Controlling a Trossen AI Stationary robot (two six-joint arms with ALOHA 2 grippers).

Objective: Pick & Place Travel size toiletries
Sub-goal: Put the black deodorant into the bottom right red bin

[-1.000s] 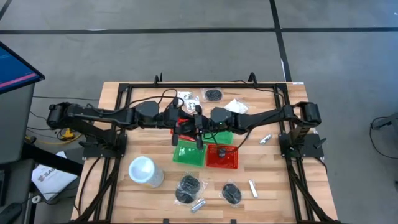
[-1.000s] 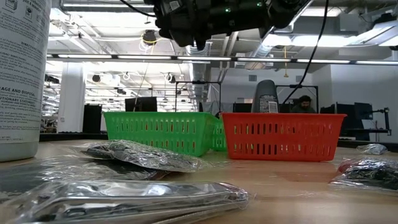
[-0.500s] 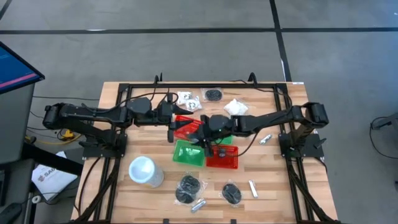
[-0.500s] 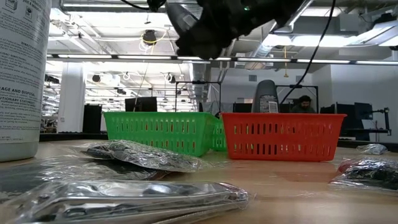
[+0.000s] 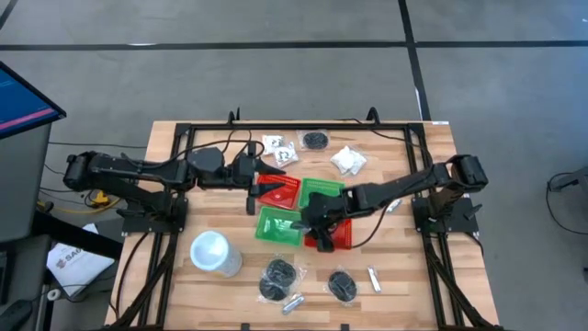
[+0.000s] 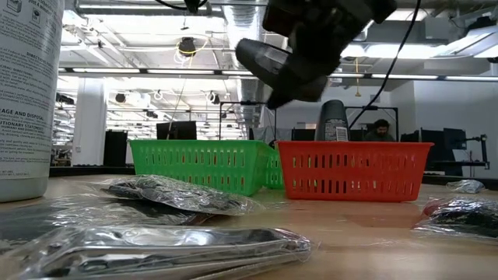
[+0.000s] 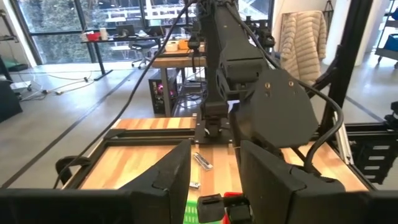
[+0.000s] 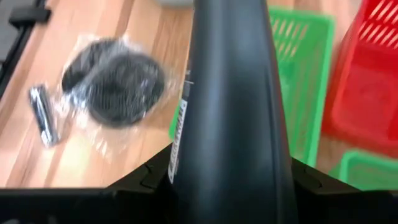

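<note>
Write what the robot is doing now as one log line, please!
right gripper: shut on dark bottle, at edge of front green basket | left gripper: open, empty, by back red basket

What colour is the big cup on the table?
White; the cup shows best in the high view.

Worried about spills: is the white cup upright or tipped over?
Upright. The cup shows its round top in the high view, and its wall stands vertical in the low view.

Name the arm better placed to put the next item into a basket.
Right. The right gripper holds a dark bottle over the front green basket and red basket. The left gripper is open, empty and farther back.
</note>
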